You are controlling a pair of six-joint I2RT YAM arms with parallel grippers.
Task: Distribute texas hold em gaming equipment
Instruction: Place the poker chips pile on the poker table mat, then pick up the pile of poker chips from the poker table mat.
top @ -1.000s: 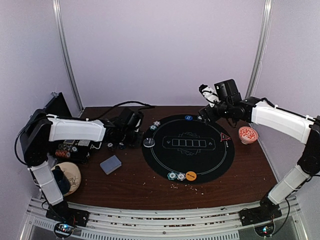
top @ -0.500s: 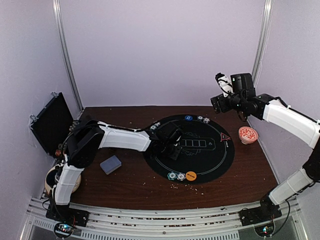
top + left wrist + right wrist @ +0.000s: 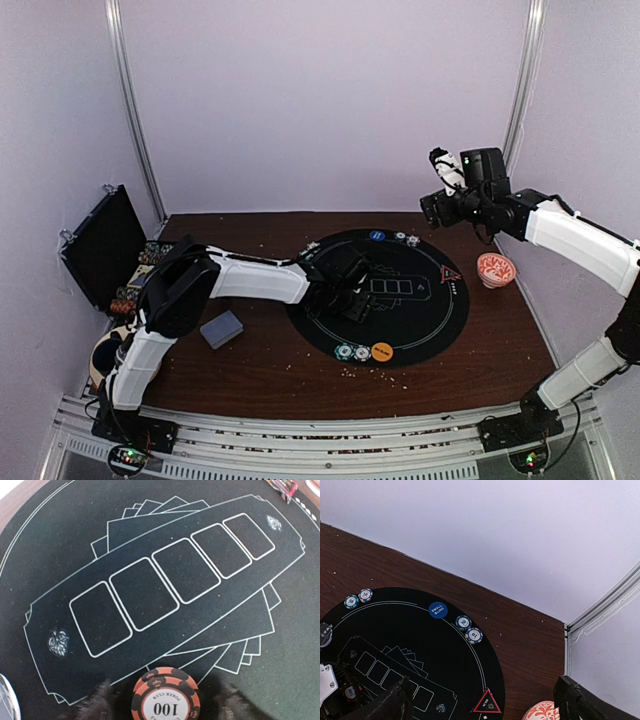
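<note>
The red-orange striped poker chip marked 100 (image 3: 166, 700) lies flat on the large round black mat with white lines (image 3: 45, 540), just beside the long edge of the mat's printed card-box strip (image 3: 165, 580). It sits squarely between the parted jaws of the left pincer (image 3: 350, 292), which flank it without a grip. Being round, it has no long axis. The right pincer (image 3: 482, 702) hangs wide open and empty, well apart above the mat's far rim. The left fingertips are blurred and cut off, and from above the arm hides the chip.

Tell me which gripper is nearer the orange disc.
Left. The left gripper is low over the mat, just beyond the orange disc; the right gripper hangs high past the mat's far right edge.
</note>
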